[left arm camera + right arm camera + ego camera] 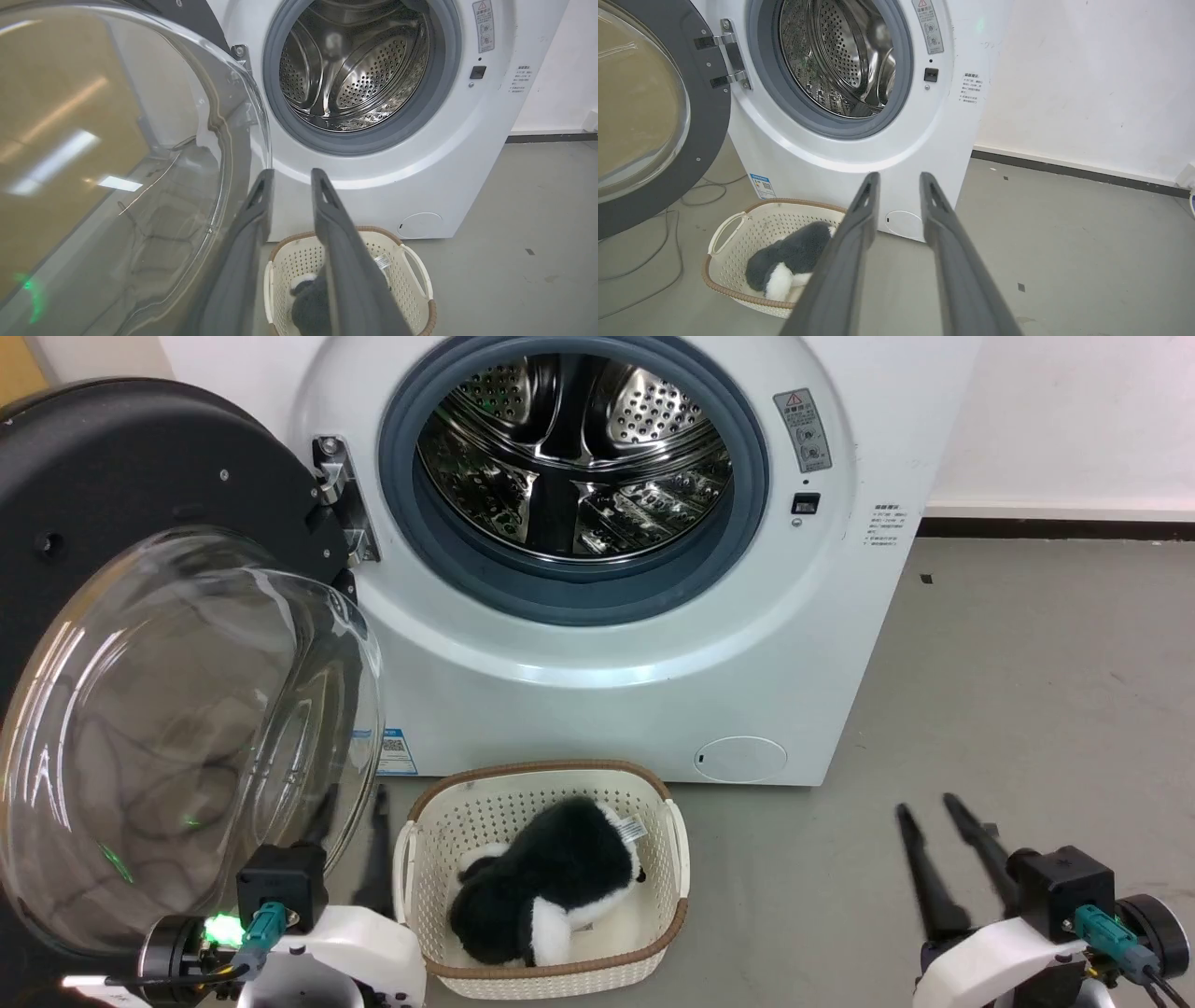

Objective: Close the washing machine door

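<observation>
Left claw (292,173), fingers apart and empty, has the open door (117,163) bulging just to its left, probably lined up to swing it shut

My head camera looks down at the washing machine (653,691), close. Both wrist cameras share its drum (359,74).

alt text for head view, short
White front-loading washing machine with its black-rimmed glass door swung wide open on the left, steel drum exposed. A cream basket holding a black-and-white plush toy sits before it; left gripper and right gripper are open, low at either side.
</observation>
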Available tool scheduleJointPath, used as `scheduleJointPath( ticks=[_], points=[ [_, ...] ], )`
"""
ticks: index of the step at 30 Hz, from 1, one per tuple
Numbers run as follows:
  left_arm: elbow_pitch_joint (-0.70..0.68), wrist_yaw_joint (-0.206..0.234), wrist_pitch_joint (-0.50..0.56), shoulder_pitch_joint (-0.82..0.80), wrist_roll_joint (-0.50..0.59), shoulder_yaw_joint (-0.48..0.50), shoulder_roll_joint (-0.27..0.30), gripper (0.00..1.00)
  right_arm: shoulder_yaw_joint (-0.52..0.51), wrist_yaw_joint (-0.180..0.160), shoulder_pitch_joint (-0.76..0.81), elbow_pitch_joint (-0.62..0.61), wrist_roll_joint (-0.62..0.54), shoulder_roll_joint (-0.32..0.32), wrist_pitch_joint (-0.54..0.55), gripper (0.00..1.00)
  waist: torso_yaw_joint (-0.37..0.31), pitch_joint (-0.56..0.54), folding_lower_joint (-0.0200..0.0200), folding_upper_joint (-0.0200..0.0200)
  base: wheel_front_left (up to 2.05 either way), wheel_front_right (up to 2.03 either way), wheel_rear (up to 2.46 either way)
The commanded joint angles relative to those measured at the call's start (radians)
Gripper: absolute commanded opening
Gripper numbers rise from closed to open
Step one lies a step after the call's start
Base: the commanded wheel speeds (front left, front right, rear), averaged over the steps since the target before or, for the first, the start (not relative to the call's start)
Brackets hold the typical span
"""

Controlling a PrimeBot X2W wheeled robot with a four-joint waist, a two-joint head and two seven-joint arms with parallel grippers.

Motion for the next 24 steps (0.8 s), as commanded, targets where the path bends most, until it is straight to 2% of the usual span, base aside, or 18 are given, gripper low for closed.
scheduleJointPath(
  ticks=[1,12,13,14,15,24],
  points=[
    [0.0,0.001,-0.001,0.0,0.0,0.0,0.0,1.0,-0.001,0.0,0.0,0.0,0.001,0.0,-0.001,1.0,0.0,0.0,0.0,0.0,0.0,0.0,0.0],
    [0.002,0.033,-0.024,-0.002,-0.002,-0.014,0.0,1.0,-0.014,0.0,-0.001,-0.003,0.034,0.0,-0.024,1.0,0.001,0.003,0.0,0.0,0.0,0.0,0.0],
    [0.003,0.041,-0.03,-0.003,-0.002,-0.018,0.0,0.44,-0.017,0.0,-0.001,-0.005,0.043,0.0,-0.03,1.0,0.002,0.004,0.0,0.0,0.0,0.0,0.0],
    [0.003,0.044,-0.032,-0.003,-0.001,-0.019,0.0,0.04,-0.018,0.0,-0.001,-0.005,0.045,0.0,-0.032,1.0,0.003,0.004,0.0,0.0,0.0,0.0,0.0],
    [0.003,0.046,-0.035,-0.004,-0.001,-0.021,0.001,0.0,-0.019,0.0,-0.001,-0.005,0.048,0.0,-0.034,1.0,0.003,0.004,0.0,0.0,0.0,0.0,0.0],
    [-0.012,0.064,-0.053,-0.018,-0.006,-0.025,0.008,0.0,-0.027,0.0,-0.001,-0.008,0.071,0.001,-0.053,1.0,0.017,0.006,0.0,0.0,0.0,0.0,0.0]
  ],
)
